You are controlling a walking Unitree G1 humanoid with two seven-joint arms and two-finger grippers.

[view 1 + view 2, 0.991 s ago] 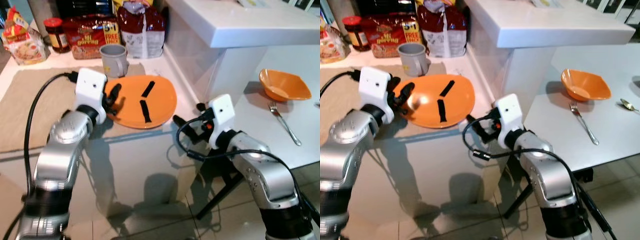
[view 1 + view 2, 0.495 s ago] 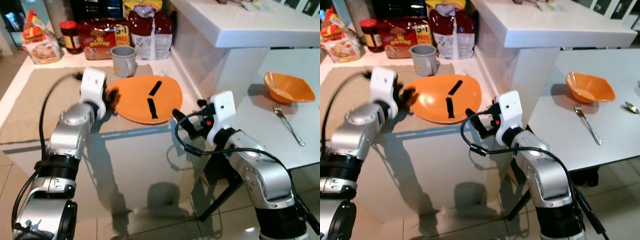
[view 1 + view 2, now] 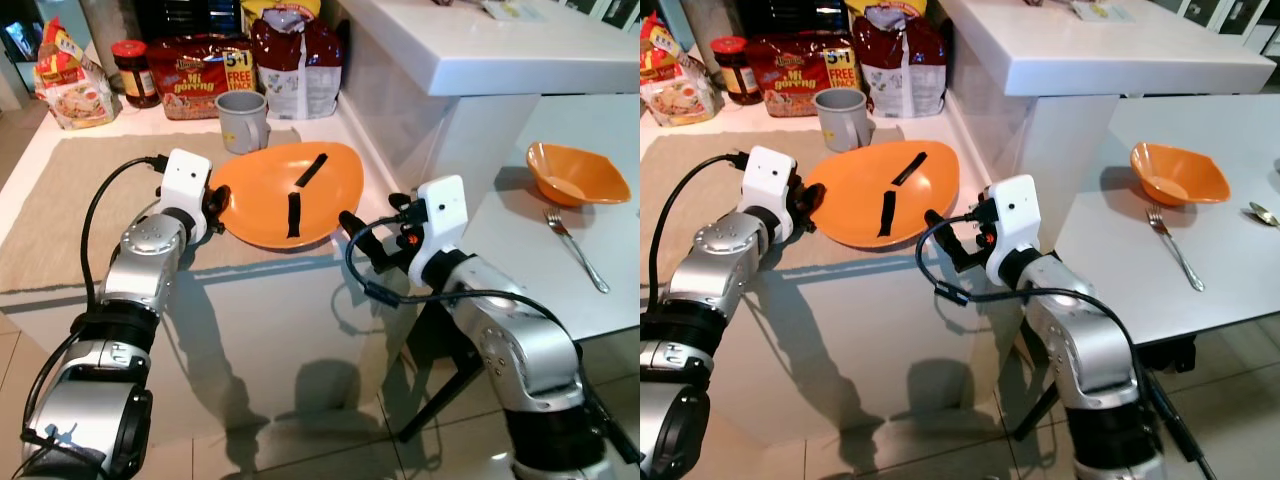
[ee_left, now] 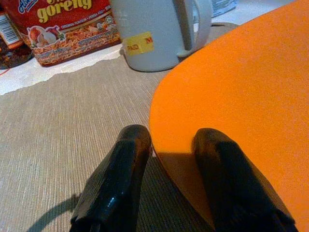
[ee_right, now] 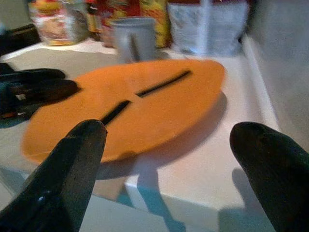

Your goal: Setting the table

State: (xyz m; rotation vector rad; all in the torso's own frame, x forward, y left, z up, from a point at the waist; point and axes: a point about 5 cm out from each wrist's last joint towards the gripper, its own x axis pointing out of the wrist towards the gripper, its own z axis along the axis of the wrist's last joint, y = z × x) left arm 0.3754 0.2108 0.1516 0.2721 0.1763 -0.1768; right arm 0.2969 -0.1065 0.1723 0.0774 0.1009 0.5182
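Your left gripper (image 3: 215, 205) sits at the plate's (image 3: 285, 180) left edge, on the mat (image 3: 70, 205). Right gripper (image 3: 360, 235) is just right of the plate, at the counter's (image 3: 300, 290) near edge. Mug (image 3: 243, 120) behind the plate, packets (image 3: 200, 75) farther back. Bowl (image 3: 572, 172) and fork (image 3: 575, 250) on the table (image 3: 520, 270), far right.

The two eye views look forward and down from the robot's head onto the white worktop (image 3: 300, 300) and both silver arms; the right eye sits slightly to the side, so its scene is shifted. The left wrist view looks along its tool (image 4: 166, 159), very near the orange plate (image 4: 241, 106), toward the grey mug (image 4: 154, 29). The right wrist view looks between its two fingers (image 5: 72, 164) from the worktop's edge, low and close. All four views share the plate and mug.
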